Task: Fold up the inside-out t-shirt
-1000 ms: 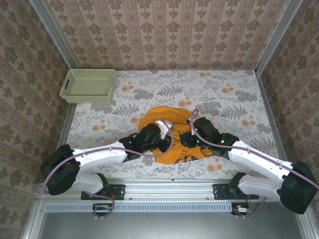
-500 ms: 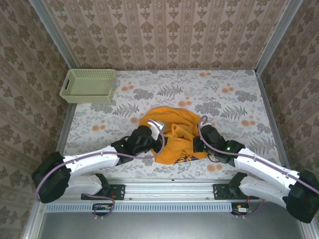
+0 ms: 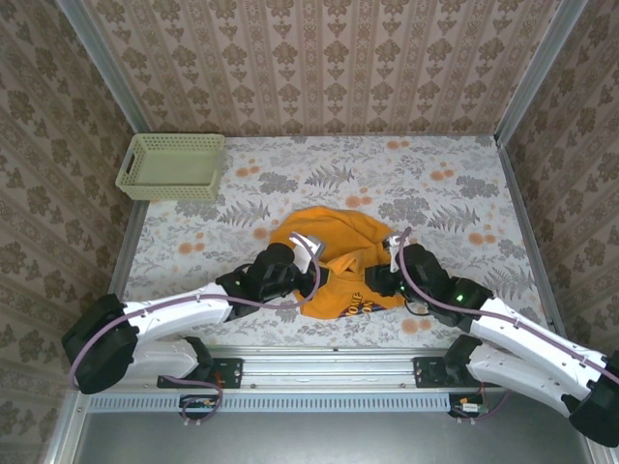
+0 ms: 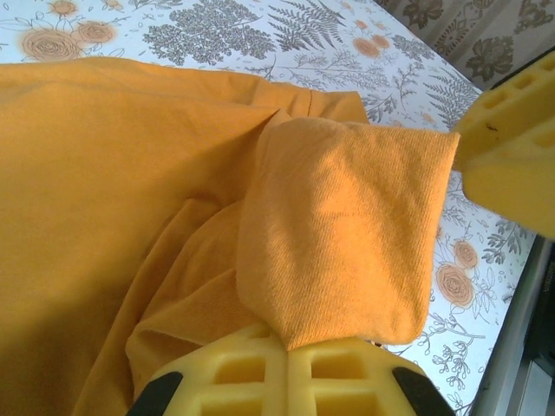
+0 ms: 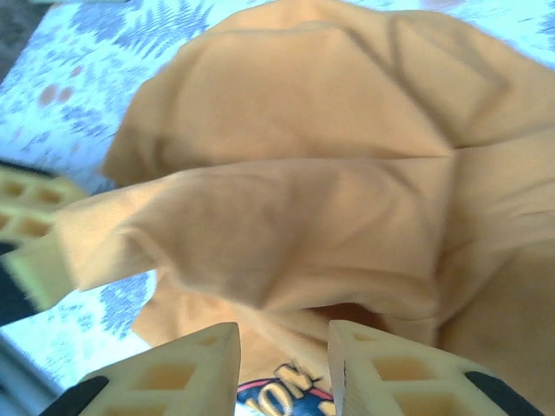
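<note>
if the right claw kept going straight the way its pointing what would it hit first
Most likely the t-shirt. The right claw stands open and aims at the raised orange fold of cloth just ahead of it. How near that fold lies is hard to judge from the wrist view.

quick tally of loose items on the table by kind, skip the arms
Orange t-shirt: 1
Pale green mesh basket: 1
Total: 2

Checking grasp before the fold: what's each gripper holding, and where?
Left gripper pinches the t-shirt by a folded flap's edge; right gripper open, holding nothing.
</note>
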`<state>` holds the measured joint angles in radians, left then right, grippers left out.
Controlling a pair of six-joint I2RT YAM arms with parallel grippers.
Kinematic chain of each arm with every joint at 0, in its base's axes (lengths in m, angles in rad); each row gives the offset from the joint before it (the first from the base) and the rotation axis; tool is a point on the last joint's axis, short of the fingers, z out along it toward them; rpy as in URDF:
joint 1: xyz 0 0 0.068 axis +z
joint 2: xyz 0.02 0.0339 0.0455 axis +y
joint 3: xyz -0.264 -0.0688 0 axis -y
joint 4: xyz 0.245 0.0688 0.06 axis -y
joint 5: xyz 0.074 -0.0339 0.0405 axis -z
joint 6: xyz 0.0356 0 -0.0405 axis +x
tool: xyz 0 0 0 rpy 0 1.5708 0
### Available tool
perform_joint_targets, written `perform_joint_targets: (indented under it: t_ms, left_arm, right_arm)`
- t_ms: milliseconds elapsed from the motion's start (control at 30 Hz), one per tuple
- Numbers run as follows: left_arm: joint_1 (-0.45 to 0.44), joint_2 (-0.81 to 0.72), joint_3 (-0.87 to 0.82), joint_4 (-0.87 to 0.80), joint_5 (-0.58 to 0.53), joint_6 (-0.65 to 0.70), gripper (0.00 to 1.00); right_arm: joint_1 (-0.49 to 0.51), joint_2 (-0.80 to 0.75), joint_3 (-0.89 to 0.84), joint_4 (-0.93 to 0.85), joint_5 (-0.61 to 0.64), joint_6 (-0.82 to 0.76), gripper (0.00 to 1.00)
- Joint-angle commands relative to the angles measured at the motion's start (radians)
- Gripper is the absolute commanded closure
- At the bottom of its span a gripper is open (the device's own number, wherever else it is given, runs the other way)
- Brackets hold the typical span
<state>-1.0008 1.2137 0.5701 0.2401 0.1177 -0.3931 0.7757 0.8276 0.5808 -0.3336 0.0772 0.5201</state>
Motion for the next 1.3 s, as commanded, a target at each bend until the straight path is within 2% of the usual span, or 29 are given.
perform_joint_targets:
  t_ms: [0, 100, 200, 333, 433, 500, 600, 767, 1000, 1133, 1267]
  left_arm:
    - [-0.008, 0.010, 0.035, 0.027, 0.020, -0.010, 1.00]
    - [-0.010, 0.014, 0.043, 0.019, 0.026, -0.008, 1.00]
    - [-0.014, 0.016, 0.052, 0.009, 0.037, 0.001, 1.00]
    - [-0.015, 0.015, 0.051, -0.001, 0.046, 0.009, 1.00]
    - [-0.015, 0.015, 0.051, -0.006, 0.061, 0.016, 1.00]
    - [-0.017, 0.014, 0.048, -0.003, 0.071, 0.019, 1.00]
    - [-0.017, 0.014, 0.051, 0.004, 0.088, 0.020, 1.00]
    - [-0.017, 0.015, 0.063, 0.002, 0.089, 0.015, 1.00]
    - [-0.015, 0.021, 0.074, 0.001, 0.082, 0.010, 1.00]
    - [-0.015, 0.030, 0.087, 0.006, 0.102, 0.008, 1.00]
    - [-0.019, 0.024, 0.099, 0.000, 0.114, 0.010, 1.00]
  right_arm:
    - [0.058, 0.064, 0.009, 0.008, 0.033, -0.033, 0.55]
    - [0.061, 0.136, 0.029, 0.009, 0.125, -0.029, 0.45]
    - [0.059, 0.199, 0.072, 0.032, 0.202, -0.041, 0.45]
    - [0.029, 0.247, 0.160, -0.008, 0.295, -0.054, 0.65]
    - [-0.052, 0.242, 0.179, -0.008, 0.206, -0.070, 0.80]
    - [-0.113, 0.250, 0.188, -0.021, 0.149, -0.074, 0.86]
    - [-0.177, 0.279, 0.210, -0.059, 0.112, -0.082, 0.88]
    - [-0.170, 0.240, 0.210, -0.093, 0.092, -0.084, 0.80]
    - [0.034, 0.061, 0.088, -0.055, 0.159, 0.014, 0.44]
    - [0.064, 0.135, 0.086, -0.023, 0.246, 0.072, 0.30]
    - [0.063, 0.252, 0.156, -0.039, 0.379, 0.097, 0.26]
